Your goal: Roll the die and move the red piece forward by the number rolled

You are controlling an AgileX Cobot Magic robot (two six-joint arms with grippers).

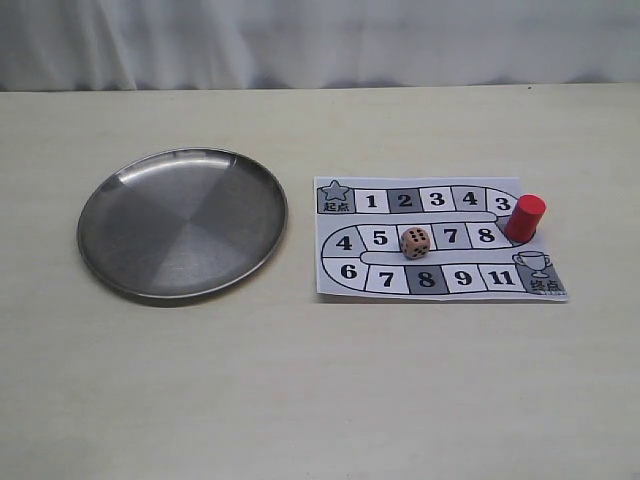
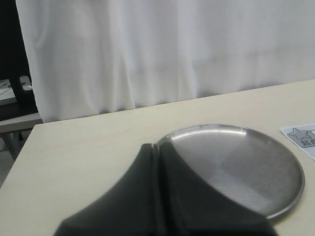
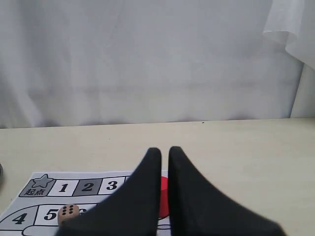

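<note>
The die sits on the paper game board, in the middle row on the square between the printed 5 and 7; its pips are visible, but the number on top cannot be read with certainty; the red piece stands upright at the right-hand bend of the track, just beside the 8 of the middle row and just below the last square of the top row, well apart from the die; a round metal plate lies on the pale tabletop just left of the board, near its edge but not touching it; a white curtain hangs behind; neither arm appears in the exterior view; in the left wrist view the left gripper is clenched, its dark fingers pressed together on nothing, held above the tabletop near the plate's rim; in the right wrist view the right gripper has its fingers drawn almost together with only a thin slit between them, grasping nothing, and a strip of the red piece shows through that slit, beyond the fingers.
</note>
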